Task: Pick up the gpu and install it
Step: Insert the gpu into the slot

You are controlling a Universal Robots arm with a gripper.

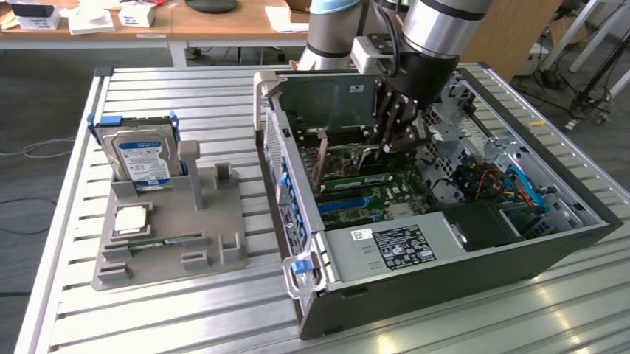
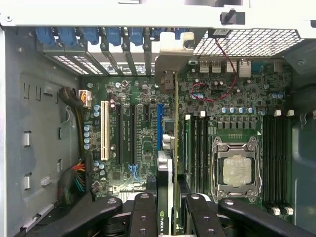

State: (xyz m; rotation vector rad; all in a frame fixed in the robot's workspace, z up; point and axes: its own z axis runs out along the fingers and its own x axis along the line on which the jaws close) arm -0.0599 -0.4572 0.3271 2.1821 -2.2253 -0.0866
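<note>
The gpu [image 2: 176, 129] appears edge-on in the wrist view: a thin green board with a silver end bracket [image 2: 167, 74] and a black cooler carrying a green logo. My gripper [image 2: 167, 200] is shut on it, with black fingers [image 2: 143, 212] on either side of the card. The card stands upright over the motherboard [image 2: 143, 148], just beside the blue expansion slot [image 2: 159, 126], and its bracket reaches the rear slot openings. I cannot tell whether it touches a slot. In the exterior view the gripper [image 1: 399, 140] is lowered inside the open computer case [image 1: 551, 243].
A grey parts holder [image 1: 212, 221] on the slatted table holds a hard drive [image 1: 143, 158], a processor chip [image 1: 131, 220] and a memory stick [image 1: 147, 242]. Inside the case are the power supply [image 1: 399, 247], the processor socket [image 2: 236, 170] and loose cables [image 2: 74, 182].
</note>
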